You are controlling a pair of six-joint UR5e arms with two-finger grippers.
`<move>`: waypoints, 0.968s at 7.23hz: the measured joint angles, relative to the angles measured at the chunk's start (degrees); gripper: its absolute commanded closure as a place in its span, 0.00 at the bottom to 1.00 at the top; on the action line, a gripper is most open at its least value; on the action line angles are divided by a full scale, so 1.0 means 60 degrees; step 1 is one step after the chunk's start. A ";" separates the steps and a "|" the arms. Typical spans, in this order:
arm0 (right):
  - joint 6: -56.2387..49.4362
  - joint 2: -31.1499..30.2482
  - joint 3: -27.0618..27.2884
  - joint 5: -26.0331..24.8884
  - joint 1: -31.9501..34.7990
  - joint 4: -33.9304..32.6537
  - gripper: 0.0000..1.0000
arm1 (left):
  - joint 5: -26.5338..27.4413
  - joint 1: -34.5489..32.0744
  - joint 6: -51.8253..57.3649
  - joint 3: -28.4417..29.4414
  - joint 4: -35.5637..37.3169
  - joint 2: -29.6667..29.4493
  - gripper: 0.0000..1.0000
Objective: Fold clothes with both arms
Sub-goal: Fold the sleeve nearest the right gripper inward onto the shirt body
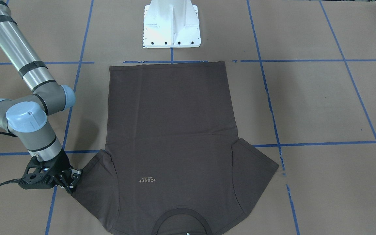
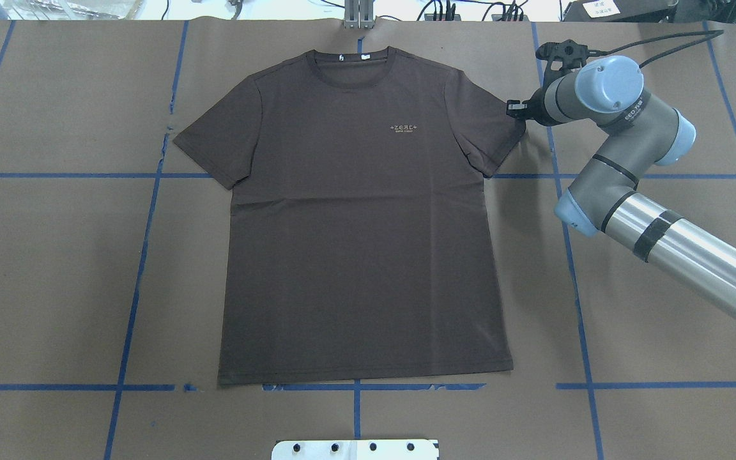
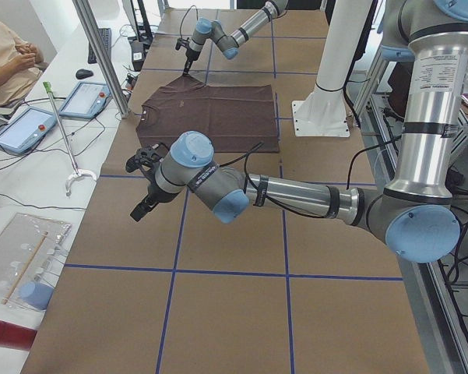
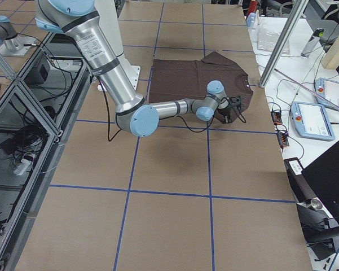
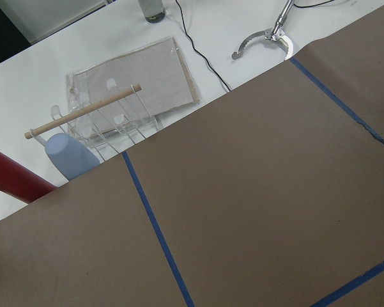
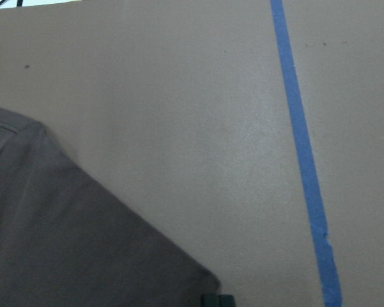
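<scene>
Here, in the view facing the robot, a dark grey-brown T-shirt [image 1: 171, 130] lies flat and front-up on the brown-papered table [image 1: 321, 104]. Its hem points towards the white pedestal [image 1: 171, 29], and its collar [image 1: 180, 212] is at the picture's lower edge. The right arm [image 1: 31, 78] enters on the picture's left. The right gripper [image 1: 70, 180] sits low at the outer corner of one sleeve [image 1: 93, 186], touching its edge. Its fingers are pinching the cloth.

From overhead, the shirt is spread out mid-table within a grid of blue tape [image 2: 142, 255]. There is small pale lettering [image 2: 404, 128] on the chest and a white neck tag [image 2: 340, 57] inside the collar. The right gripper meets the sleeve tip on the picture's right.

From the table's left end, the left arm [image 3: 296, 195] reaches over bare paper. The left gripper [image 3: 142, 191] hangs above the table, well apart from the shirt, and the state of its fingers cannot be told. A person [image 3: 8, 62] sits beside the table.

From the right end, the right arm stretches out to the near sleeve.

The left wrist camera shows brown paper and tape. Past the table edge are a red cylinder [image 5: 13, 182] and a wooden dowel [image 5: 83, 112].

The right wrist camera shows the sleeve corner at lower left, with a dark fingertip [image 6: 216, 299] just beside it.
</scene>
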 measured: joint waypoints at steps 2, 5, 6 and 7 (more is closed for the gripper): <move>0.0115 0.0648 0.0367 -0.0131 -0.0132 -0.1243 1.00 | 0.0000 0.0000 -0.0008 0.0004 0.0000 0.0000 0.00; 0.1280 0.1932 0.0668 -0.1825 -0.1250 -0.3177 1.00 | 0.0000 -0.0004 -0.0003 0.0005 0.0000 -0.0004 0.00; 0.1455 0.2118 0.0612 -0.2203 -0.1527 -0.3323 1.00 | 0.0000 -0.0006 0.0000 0.0005 0.0000 -0.0002 0.00; 0.1520 0.2260 0.0474 -0.2464 -0.1701 -0.3369 1.00 | 0.0000 -0.0007 0.0001 0.0005 0.0000 -0.0001 0.00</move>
